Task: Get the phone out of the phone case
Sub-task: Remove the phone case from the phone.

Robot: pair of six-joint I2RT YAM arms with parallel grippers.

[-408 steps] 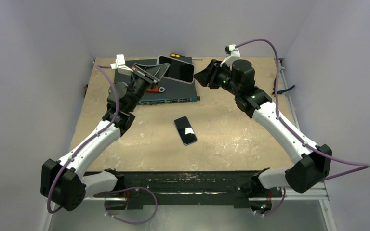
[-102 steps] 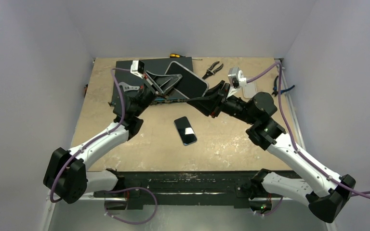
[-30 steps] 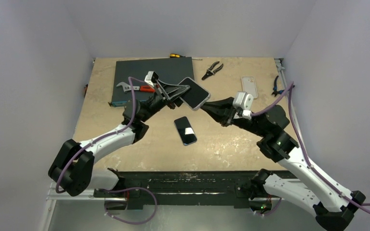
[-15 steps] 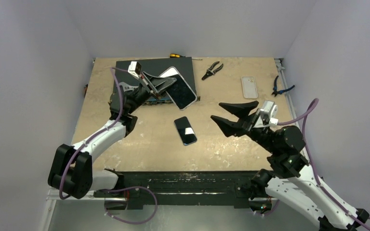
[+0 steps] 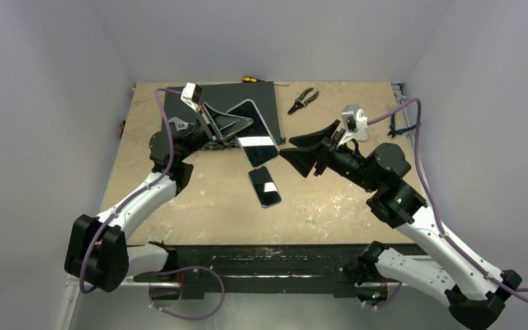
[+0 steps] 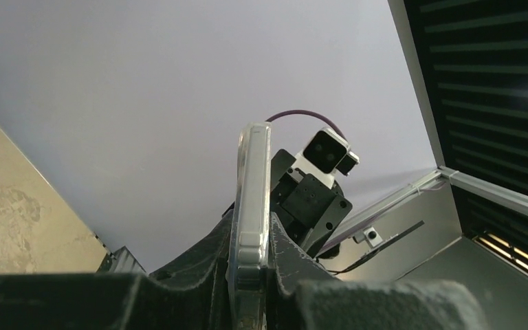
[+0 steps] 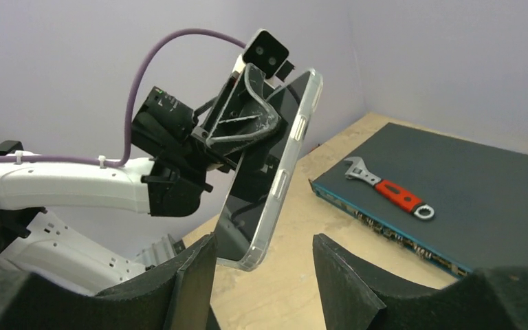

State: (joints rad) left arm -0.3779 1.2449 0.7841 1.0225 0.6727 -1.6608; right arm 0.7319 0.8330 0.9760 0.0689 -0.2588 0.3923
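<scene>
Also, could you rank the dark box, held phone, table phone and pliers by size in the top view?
dark box
held phone (raised nearer the camera, so unsure against the next)
table phone
pliers

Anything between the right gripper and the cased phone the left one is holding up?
Nothing: only open air separates the right gripper from the cased phone, clearest in the right wrist view.

- The phone case (image 7: 280, 180) is clear; the phone (image 5: 251, 124) inside it is black-faced with a white glare band.
- The table (image 5: 330, 199) is beige, mottled with pale patches.
- The wrench (image 7: 387, 191) is silver with a red handle.
- The box (image 7: 481, 199) under the wrench is dark slate.
- The cable (image 7: 191, 31) is purple.
</scene>
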